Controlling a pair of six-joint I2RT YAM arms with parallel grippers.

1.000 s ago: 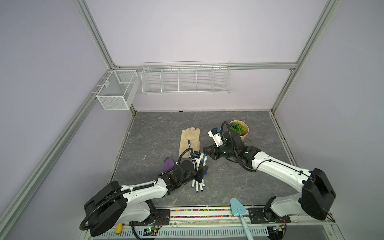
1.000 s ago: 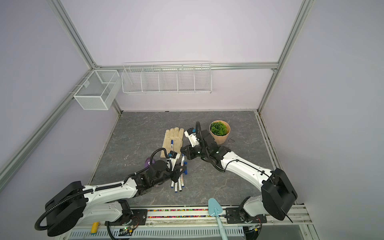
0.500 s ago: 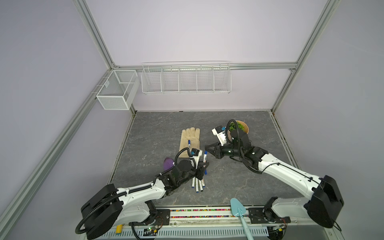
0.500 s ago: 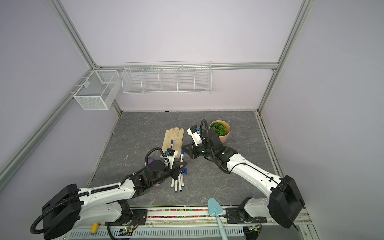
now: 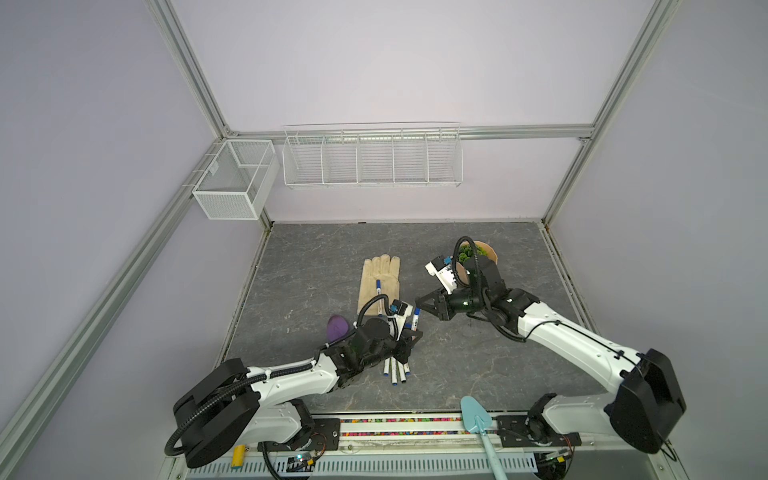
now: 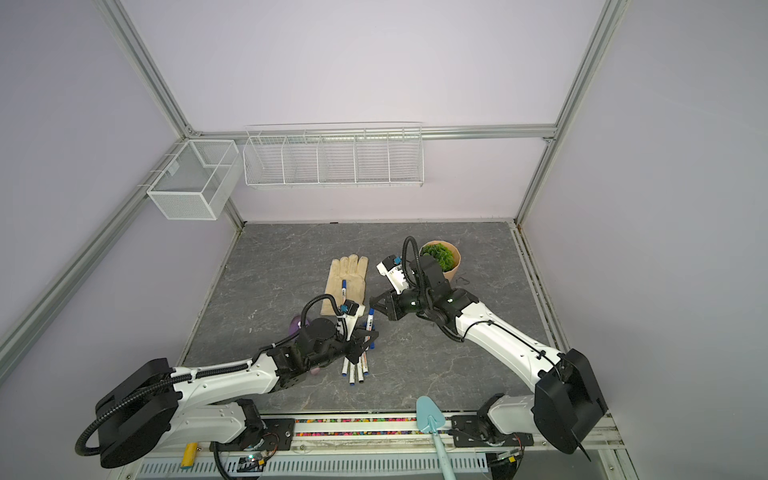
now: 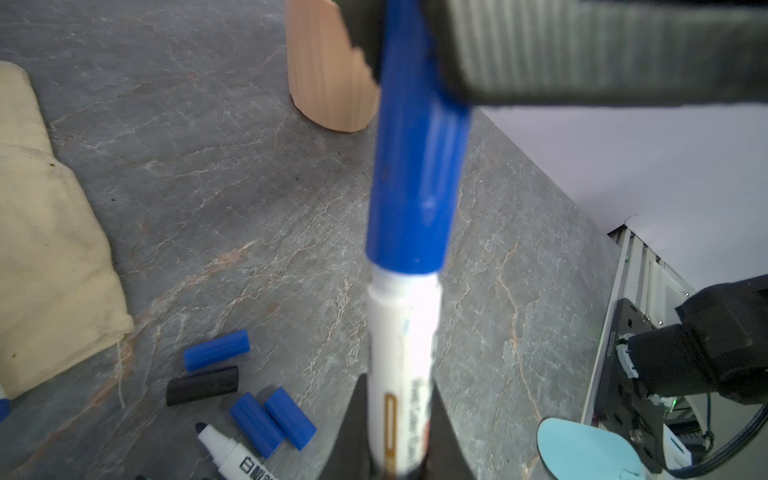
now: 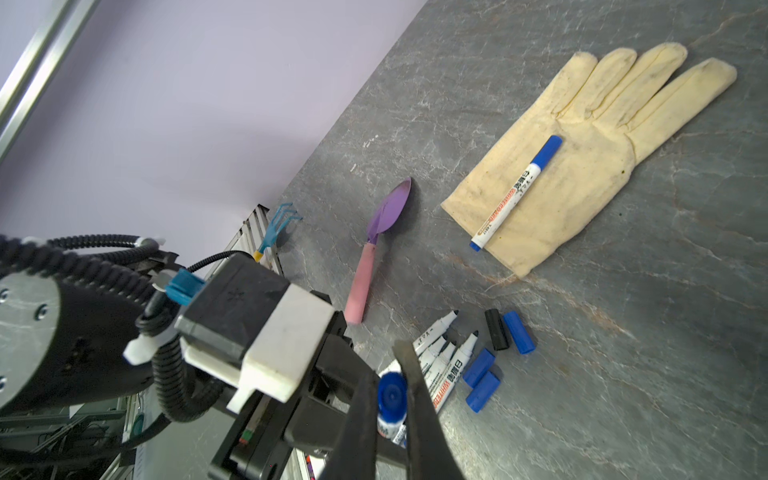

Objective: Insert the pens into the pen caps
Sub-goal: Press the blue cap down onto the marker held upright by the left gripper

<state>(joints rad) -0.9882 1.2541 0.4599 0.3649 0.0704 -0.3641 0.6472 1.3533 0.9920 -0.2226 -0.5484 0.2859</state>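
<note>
My left gripper (image 7: 399, 428) (image 5: 409, 336) is shut on a white pen (image 7: 401, 332) that points up and away from it. A blue pen cap (image 7: 415, 166) (image 8: 392, 397) sits on that pen's end. The right gripper (image 8: 392, 401) (image 5: 419, 309) is shut on this cap, one finger on each side. Four uncapped pens (image 8: 440, 357) (image 5: 397, 372) lie side by side under the left gripper. Loose pen caps lie beside them: a black one (image 7: 202, 384) (image 8: 496, 328) and three blue ones (image 7: 216, 349) (image 7: 270, 424) (image 8: 518, 332). Another capped pen (image 8: 515, 191) (image 5: 379, 286) lies on the glove.
A cream glove (image 5: 380, 270) lies behind the pens. A purple trowel with a pink handle (image 8: 390, 208) (image 5: 337, 328) lies to their left. The plant pot (image 5: 484, 251) (image 7: 328, 70) stands behind the right arm. A light blue trowel (image 5: 473, 415) rests on the front rail, and a small blue rake (image 8: 276, 228) lies on it by the left arm's base.
The right arm has shifted slightly to the right while its gripper stays at the pen's capped end. The left gripper keeps the pen in almost the same place.
</note>
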